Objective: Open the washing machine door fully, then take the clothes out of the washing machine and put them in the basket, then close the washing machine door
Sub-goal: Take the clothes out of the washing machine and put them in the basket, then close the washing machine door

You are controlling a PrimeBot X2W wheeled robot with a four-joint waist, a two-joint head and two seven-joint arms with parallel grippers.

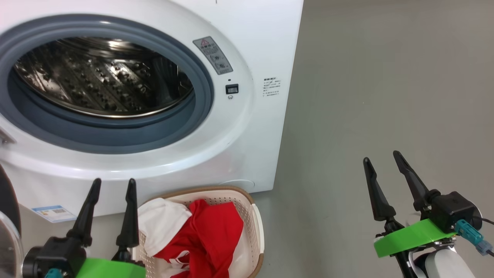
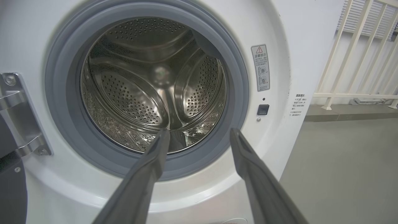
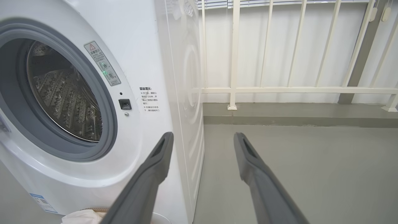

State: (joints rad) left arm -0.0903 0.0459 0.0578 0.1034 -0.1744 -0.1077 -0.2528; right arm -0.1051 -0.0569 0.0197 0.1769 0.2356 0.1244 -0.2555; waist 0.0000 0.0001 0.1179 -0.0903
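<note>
clothes [image 1: 204,231] sit in the basket [image 1: 257,227], bottom centre; the drum [image 1: 100,77] looks bare. left gripper [image 1: 114,183] and right gripper [image 1: 382,158] gape empty. next, i judge: swing the washing machine door [image 1: 7,200], lower left edge, shut.

L gripper [image 1: 114,182] & R gripper [image 1: 381,156] low, apart, both empty, fingers [image 1: 86,212] spread wide, tips up

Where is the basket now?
In the head view the basket stands at the bottom, left of centre, on the floor before the washing machine, just right of the left pincer, with the clothes in it.
</note>
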